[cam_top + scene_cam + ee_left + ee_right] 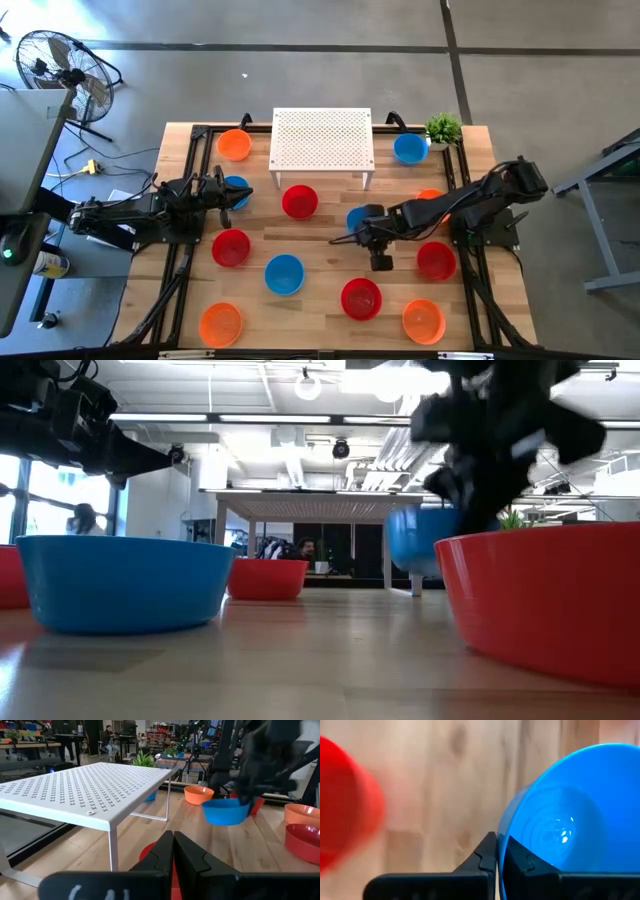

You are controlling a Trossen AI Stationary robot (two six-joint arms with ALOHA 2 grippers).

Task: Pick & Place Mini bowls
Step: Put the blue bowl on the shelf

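My right gripper [364, 226] is near the table's middle and is shut on a blue mini bowl [354, 216], which also shows in the low view [418, 540] and the left wrist view [225, 812]. My left gripper [248, 194] is shut and empty. It hovers at the left beside another blue bowl [235, 190], with a red bowl [299, 201] just ahead of it. Other red, blue and orange bowls rest on their bases around the table. My right gripper pinches the blue bowl's rim [501, 845], with one finger [520, 860] inside the bowl and the other outside. The fingers come from above, pointing down. The bowl hangs clear of the table with its opening up.
A white perforated stand [322, 140] stands at the far middle, with a small green plant [443, 128] at the far right. Bowls lie near the right arm: red [436, 260], red [361, 298], orange [423, 320], blue [410, 148]. Others lie at blue [284, 274], red [231, 247], orange [221, 323].
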